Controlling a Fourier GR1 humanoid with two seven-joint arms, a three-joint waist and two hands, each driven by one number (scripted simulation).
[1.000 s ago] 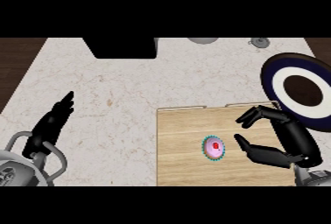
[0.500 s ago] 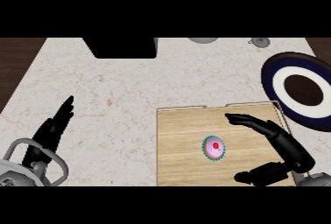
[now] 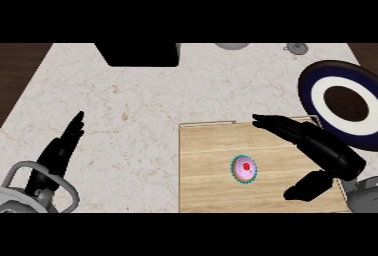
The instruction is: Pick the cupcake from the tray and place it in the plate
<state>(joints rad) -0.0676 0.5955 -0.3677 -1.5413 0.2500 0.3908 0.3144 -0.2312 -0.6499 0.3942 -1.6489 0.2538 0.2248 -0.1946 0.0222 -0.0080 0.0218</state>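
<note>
A small cupcake (image 3: pixel 244 170) with pink icing, a red centre and a teal wrapper sits on the wooden tray (image 3: pixel 210 165). My right hand (image 3: pixel 317 147) hovers over the tray just right of the cupcake, open, with its fingers stretched toward the upper left and its thumb (image 3: pixel 308 185) low at the right. Nothing is held in it. The plate (image 3: pixel 314 95), dark blue with a white ring and dark centre, lies at the right edge beyond the tray. My left hand (image 3: pixel 60 150) rests open at the lower left, fingers straight.
A black box (image 3: pixel 140 54) stands at the counter's far edge. A grey round object (image 3: pixel 232 46) and a small knob-like item (image 3: pixel 297 48) sit along the back. Dark wood floor (image 3: pixel 18 75) borders the marble counter at the left.
My right hand has opened out and its thumb has drawn back from the cupcake, fingers now extending over the tray's upper right. The left forearm shifted slightly. The cupcake has not moved.
</note>
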